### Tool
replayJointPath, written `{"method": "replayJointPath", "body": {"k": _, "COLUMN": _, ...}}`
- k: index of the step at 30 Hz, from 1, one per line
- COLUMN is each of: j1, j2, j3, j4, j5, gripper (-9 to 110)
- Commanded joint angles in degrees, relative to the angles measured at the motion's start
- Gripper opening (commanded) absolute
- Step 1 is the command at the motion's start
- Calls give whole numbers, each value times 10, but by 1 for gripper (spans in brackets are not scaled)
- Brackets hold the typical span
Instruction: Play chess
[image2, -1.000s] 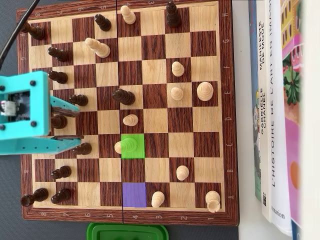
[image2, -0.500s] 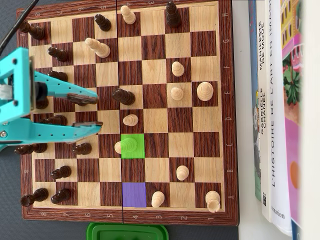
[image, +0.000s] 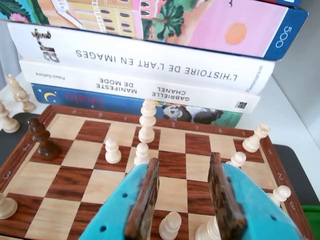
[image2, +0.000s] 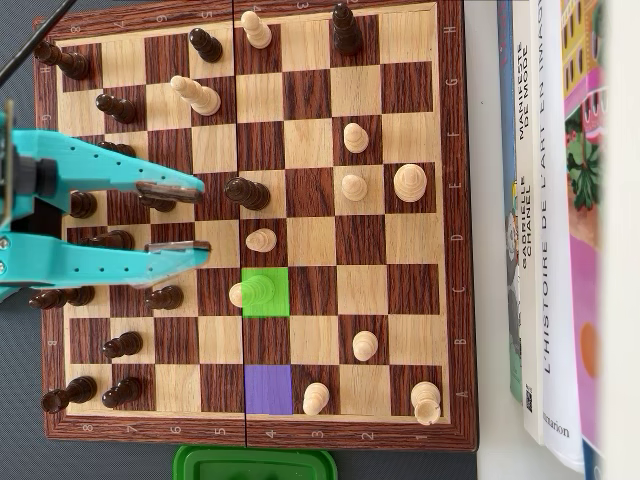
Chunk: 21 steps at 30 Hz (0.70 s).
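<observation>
While hovering partly open and empty over the left half of the chessboard (image2: 452, 200) in the overhead view, the gripper (image2: 197, 216) sits short of the light pawn (image2: 258, 291) on the green-marked square (image2: 276, 303), with the purple-marked square (image2: 268, 389) bare two squares below. Risky from here: a lower finger sweeping the light pawn (image2: 261, 240) just ahead, or the dark piece (image2: 246, 192) beside the upper finger. Crowded along the left edge with dark pawns (image2: 165, 297); open squares toward the books (image2: 545, 220) at right.
</observation>
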Motion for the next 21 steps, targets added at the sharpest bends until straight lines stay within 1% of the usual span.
{"method": "replayJointPath", "body": {"k": 1, "j1": 2, "j2": 10, "j3": -1, "j4": -40, "j5": 4, "gripper": 15}}
{"method": "replayJointPath", "body": {"k": 12, "j1": 1, "j2": 11, "j3": 16, "j4": -230, "j5": 4, "gripper": 15}}
{"method": "replayJointPath", "body": {"k": 21, "j1": 1, "j2": 11, "j3": 16, "j4": -465, "j5": 4, "gripper": 15}}
